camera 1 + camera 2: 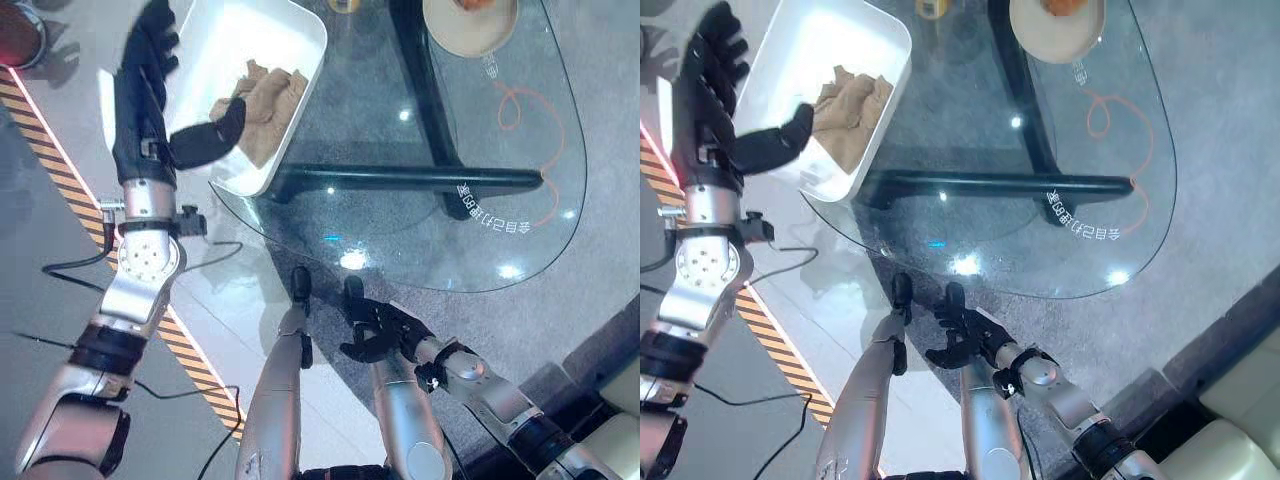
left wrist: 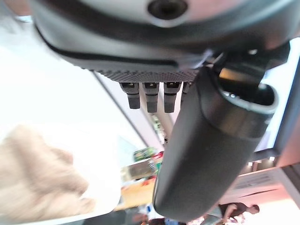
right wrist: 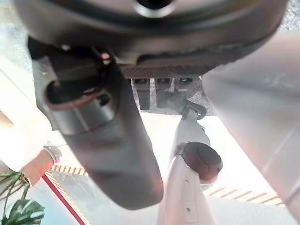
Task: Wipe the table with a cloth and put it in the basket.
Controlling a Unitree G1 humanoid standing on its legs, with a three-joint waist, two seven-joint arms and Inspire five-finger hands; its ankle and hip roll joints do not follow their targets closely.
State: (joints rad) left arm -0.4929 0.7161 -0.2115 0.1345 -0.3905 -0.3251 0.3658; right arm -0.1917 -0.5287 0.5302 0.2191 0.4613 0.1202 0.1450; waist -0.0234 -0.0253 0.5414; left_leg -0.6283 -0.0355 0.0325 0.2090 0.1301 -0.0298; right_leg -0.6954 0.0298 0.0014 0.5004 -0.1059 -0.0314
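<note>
1. The cloth (image 1: pixel 265 105) (tan, crumpled) lies inside the white basket (image 1: pixel 300 40), toward its near end, with neither hand touching it.
2. The basket sits on the left part of the glass worktop (image 1: pixel 470 230), its near corner at the worktop's edge.
3. The left hand (image 1: pixel 150 90) is raised beside the basket's left wall, forearm nearly level; its fingers (image 1: pixel 158 35) are straight and spread, the thumb reaching over the rim toward the cloth, grasping nothing.
4. The right hand (image 1: pixel 385 330) hangs by the worktop's near edge, a little above its level, fingers loosely relaxed and empty.
5. A plate (image 1: pixel 470 25) rests at the worktop's far side.
</note>
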